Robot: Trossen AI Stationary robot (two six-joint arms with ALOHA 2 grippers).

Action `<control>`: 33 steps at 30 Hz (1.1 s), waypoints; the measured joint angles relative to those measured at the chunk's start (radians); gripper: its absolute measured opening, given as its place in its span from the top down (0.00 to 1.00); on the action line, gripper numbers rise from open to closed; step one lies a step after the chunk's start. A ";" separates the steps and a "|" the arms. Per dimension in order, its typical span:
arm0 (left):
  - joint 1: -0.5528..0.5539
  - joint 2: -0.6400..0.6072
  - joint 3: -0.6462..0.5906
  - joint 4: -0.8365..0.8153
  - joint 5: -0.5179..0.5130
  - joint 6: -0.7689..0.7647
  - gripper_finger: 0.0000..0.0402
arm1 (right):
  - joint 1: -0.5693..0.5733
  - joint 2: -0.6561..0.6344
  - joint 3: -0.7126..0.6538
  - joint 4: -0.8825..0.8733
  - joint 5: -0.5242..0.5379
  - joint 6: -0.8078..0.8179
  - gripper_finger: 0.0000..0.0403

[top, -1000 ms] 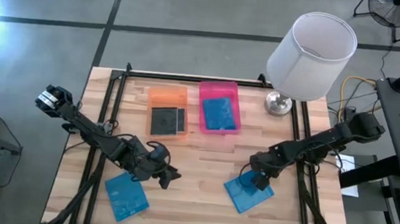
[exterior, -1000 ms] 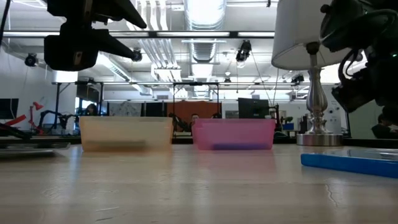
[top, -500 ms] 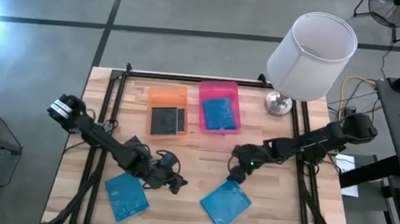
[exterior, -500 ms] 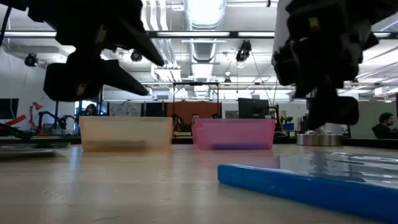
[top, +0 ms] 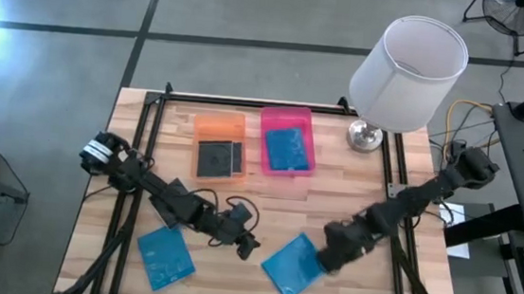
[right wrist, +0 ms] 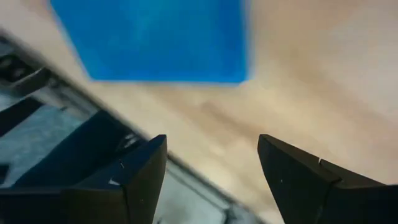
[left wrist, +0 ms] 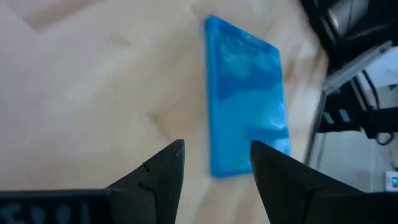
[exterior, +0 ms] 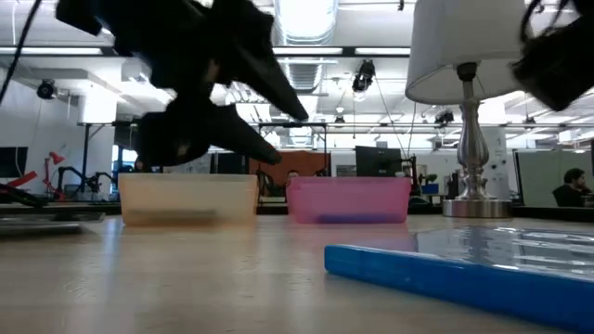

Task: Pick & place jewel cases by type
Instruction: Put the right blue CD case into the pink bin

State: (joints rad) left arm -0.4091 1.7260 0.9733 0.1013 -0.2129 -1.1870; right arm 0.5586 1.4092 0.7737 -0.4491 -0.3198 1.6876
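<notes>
A translucent blue jewel case [top: 294,264] lies flat on the wood near the table's near edge, in the middle; it also shows in the low view [exterior: 464,269]. My left gripper [top: 251,250] hangs open just to its left, and the case [left wrist: 245,127] sits ahead of the fingers. My right gripper [top: 326,259] is open beside the case's right edge, with the case [right wrist: 155,40] in front of it. A second blue case [top: 165,258] lies near-left. A dark case [top: 218,158] rests in the orange tray [top: 218,124]. A blue case [top: 287,152] rests in the pink tray [top: 286,117].
A lamp with a white shade [top: 409,60] and a metal base [top: 365,135] stands at the far right corner. Black frame rails [top: 138,155] run along the left and right sides. Bare wood [top: 266,205] lies between the trays and the near cases.
The blue case went from the near-right part of the table toward the left and near edge, turned a little, and has since lain still. My right gripper first swung left with it, then drew back toward the near edge beside it. My left gripper moved steadily right toward this case.
</notes>
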 joint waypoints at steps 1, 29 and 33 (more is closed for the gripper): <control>0.016 0.003 0.000 0.004 0.011 0.015 0.58 | 0.025 0.008 -0.003 0.046 0.017 0.029 0.39; 0.181 0.300 0.020 0.401 0.507 -0.024 0.58 | 0.045 0.401 -0.008 0.628 0.082 0.125 0.39; 0.190 0.336 0.083 0.354 0.527 -0.020 0.58 | 0.043 0.401 -0.008 0.618 0.086 0.079 0.39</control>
State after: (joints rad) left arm -0.2188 2.0623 1.0558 0.4552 0.3141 -1.2067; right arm 0.6018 1.8107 0.7653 0.1693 -0.2334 1.7666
